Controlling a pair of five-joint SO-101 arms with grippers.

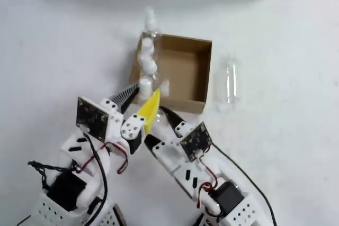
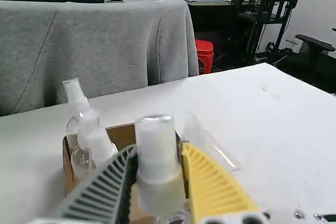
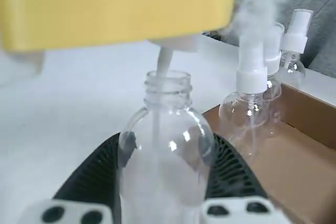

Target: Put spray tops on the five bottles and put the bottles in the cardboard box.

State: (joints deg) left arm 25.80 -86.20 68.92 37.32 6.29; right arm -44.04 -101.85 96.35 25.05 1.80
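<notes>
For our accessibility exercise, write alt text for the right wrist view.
The right gripper holds a clear plastic bottle, with a white spray top's tube in its open neck, under the left gripper's yellow finger. Behind, three capped bottles stand at a brown cardboard box's edge.

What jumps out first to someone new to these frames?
The left gripper holds a spray top over an open bottle clamped in the right gripper, its tube in the neck, near the cardboard box. Three capped bottles stand along one box wall. An uncapped bottle lies on the table beside it.
</notes>
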